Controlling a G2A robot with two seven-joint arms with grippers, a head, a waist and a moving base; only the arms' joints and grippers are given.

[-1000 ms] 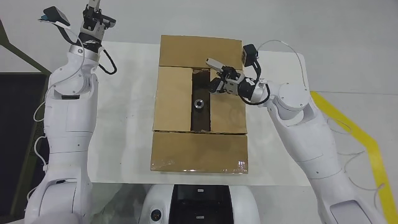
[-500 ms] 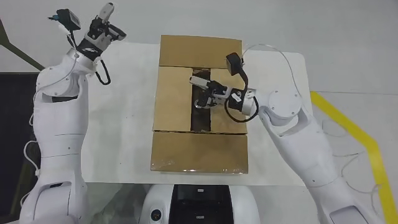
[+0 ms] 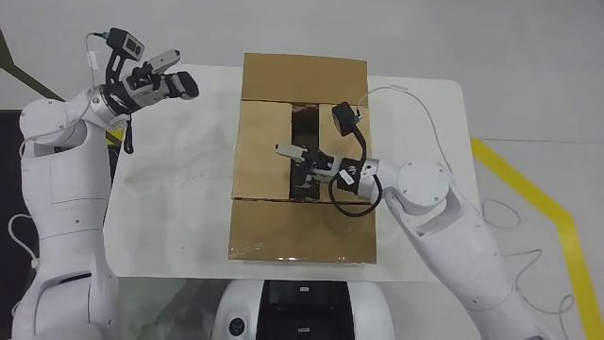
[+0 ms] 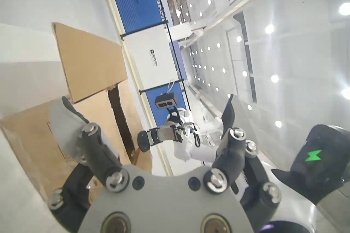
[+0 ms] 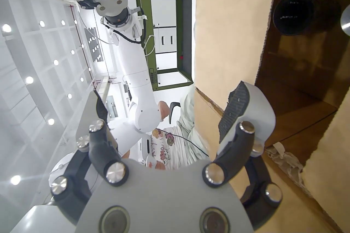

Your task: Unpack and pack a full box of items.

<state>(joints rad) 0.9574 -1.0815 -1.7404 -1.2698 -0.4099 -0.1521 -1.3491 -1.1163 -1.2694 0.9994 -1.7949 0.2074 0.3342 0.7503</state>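
- The box sits in the middle of the worktop. Its far and near flaps lie flat and open. The two side flaps are mostly folded over, with a dark gap between them.
- Down in the gap lies a black tube with a round dark end. Beside it a bit of a shiny silver thing peeks in. I cannot tell what it is.
- The black tube looks hard, smooth and round, so I think it could roll or slip. It is best to pinch it across its sides, near the middle.
- The side flaps look like thin, bendy card and can probably be pushed aside easily.
- The right gripper hangs over the gap, fingers spread wide, holding nothing.
- The left gripper is up above the far left corner of the worktop, well apart from the box. It is also spread wide and holds nothing.
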